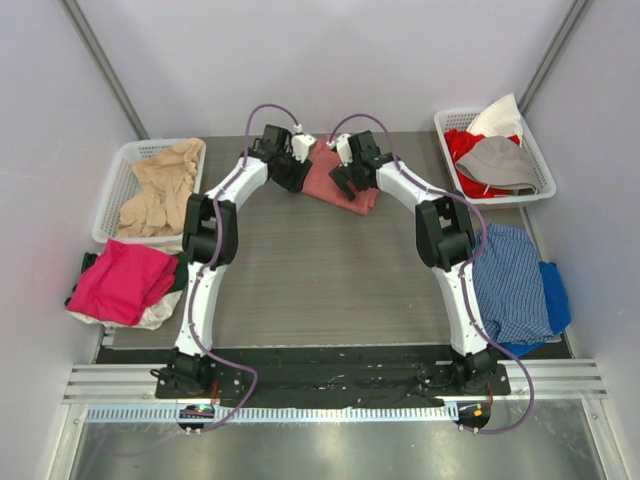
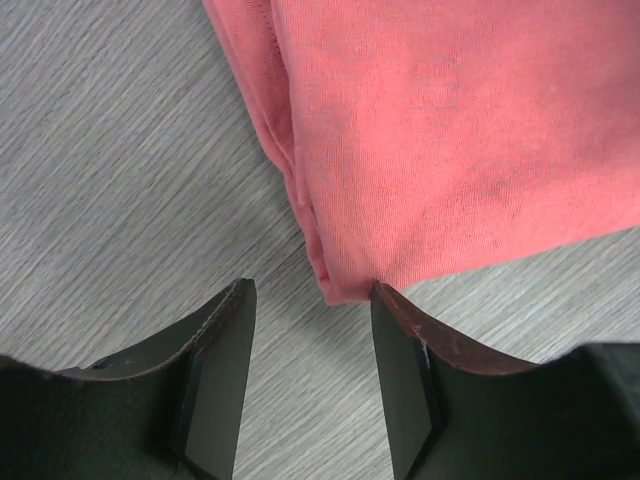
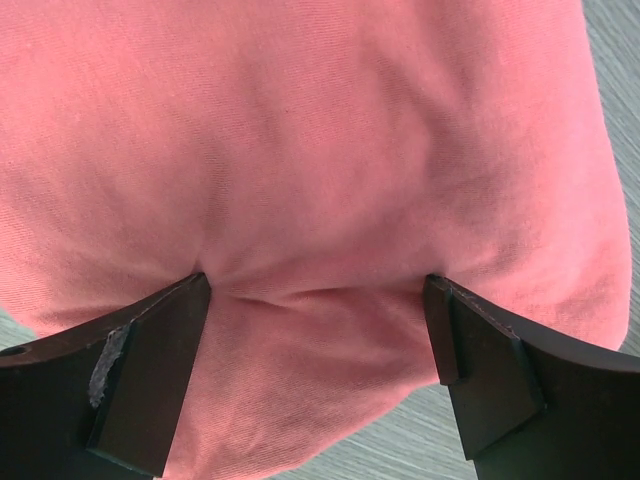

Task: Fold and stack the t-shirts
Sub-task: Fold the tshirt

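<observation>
Right wrist shows the salmon t-shirt [image 3: 320,140] beneath the right claw [image 3: 316,284], whose fingers stand wide apart.

Both arms are bolted at the near edge of the table [image 1: 320,300] and reach toward its far edge. The left arm [image 1: 200,290] goes up from its base, bends at the elbow and leans in to the middle. The right arm [image 1: 455,300] does the same from the other side, so the two wrists are close together.

The left gripper [image 2: 312,290] points down. Its jaws are partly apart with nothing between them. One finger [image 2: 400,360] just touches the corner of the salmon-red t-shirt [image 2: 450,130].

The right gripper [image 3: 318,285] has its jaws very wide apart. Both its fingertips press down on the t-shirt.
</observation>
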You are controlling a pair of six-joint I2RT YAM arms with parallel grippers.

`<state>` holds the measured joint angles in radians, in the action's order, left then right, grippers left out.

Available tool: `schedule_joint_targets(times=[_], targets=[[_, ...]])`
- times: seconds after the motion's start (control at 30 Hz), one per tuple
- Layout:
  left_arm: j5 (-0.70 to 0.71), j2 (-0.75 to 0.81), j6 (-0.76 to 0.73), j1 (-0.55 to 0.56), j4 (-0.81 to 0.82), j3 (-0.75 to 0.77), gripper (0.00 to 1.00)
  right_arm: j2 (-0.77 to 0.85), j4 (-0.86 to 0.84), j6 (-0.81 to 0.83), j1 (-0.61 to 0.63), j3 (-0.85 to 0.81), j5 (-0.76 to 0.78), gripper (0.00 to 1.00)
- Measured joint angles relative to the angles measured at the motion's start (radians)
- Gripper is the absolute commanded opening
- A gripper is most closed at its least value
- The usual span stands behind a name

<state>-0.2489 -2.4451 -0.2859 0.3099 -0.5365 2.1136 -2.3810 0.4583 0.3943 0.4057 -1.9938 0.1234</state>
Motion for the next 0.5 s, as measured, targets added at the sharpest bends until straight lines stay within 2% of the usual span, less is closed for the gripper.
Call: schedule_joint_targets(times=[0.27, 0.5], targets=[[0.004, 0.056, -0.020, 0.010, -0.023, -0.046, 0.52, -0.002, 0.006, 0.015, -0.015, 0.003, -0.058, 0.99], [0.003, 0.186, -0.041, 0.017, -0.030, -0.159, 0.51, 0.111, -0.001, 0.048, -0.023, 0.177, -0.127, 1.00]])
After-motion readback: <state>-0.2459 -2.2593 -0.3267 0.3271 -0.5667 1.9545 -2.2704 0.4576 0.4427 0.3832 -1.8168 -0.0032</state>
